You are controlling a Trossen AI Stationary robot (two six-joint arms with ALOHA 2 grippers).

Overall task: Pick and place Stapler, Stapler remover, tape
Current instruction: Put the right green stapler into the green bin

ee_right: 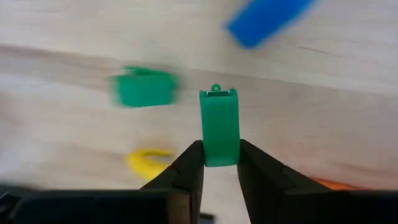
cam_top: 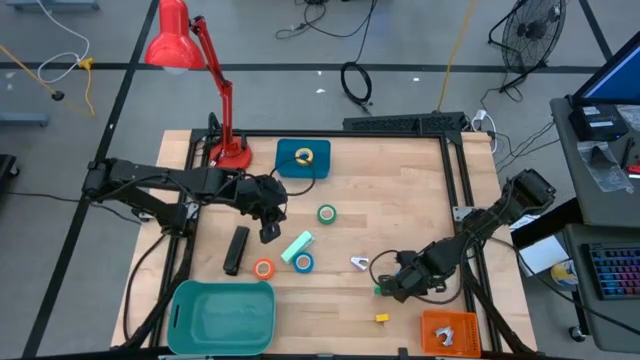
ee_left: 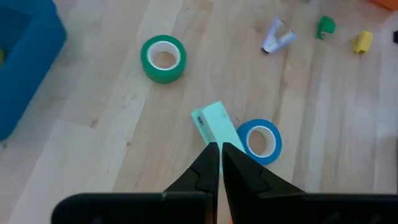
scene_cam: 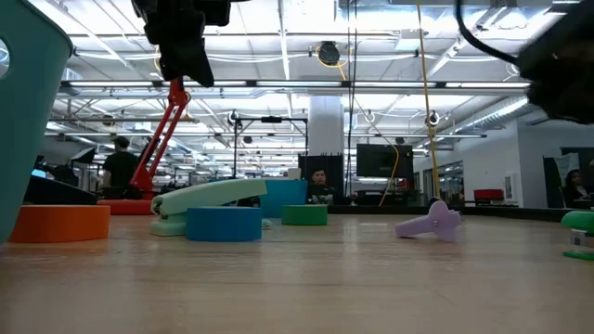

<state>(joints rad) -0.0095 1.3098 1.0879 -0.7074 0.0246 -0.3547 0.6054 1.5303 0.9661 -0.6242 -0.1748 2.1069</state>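
Stapler (cam_top: 236,250): long matte-black bar, flat on the pale wood-grain table (cam_top: 400,200), toward the left side, just above the teal bin (cam_top: 222,318). Untouched.

Tape rolls, all small rings with open cores:
- orange roll (cam_top: 264,268) just right of the stapler's lower end
- blue roll (cam_top: 303,262) touching the mint-green stapler (cam_top: 297,247), lying at an angle
- green roll (cam_top: 327,213) on its own, mid-table
- yellow roll (cam_top: 304,155) sitting on the blue square tray (cam_top: 287,166) beside the red desk lamp (cam_top: 228,150)

Lilac forked plastic piece (cam_top: 359,262) sits right of the blue roll, apart from it.

Left gripper (cam_top: 270,233) hangs above the table between the stapler and the mint stapler, fingers (ee_left: 208,163) pressed together, holding nothing.

Right gripper (cam_top: 384,288) is low near the table's lower right. Fingers are clamped on a small smooth green plastic block (ee_right: 219,127), rectangular with a tiny nub on its far end; pinched by its sides.

Nearby: another green cube (ee_right: 144,87), a yellow cube (cam_top: 381,318) and an orange tray (cam_top: 449,333) at the table's corner.

People visible in the room beyond the table, well back.
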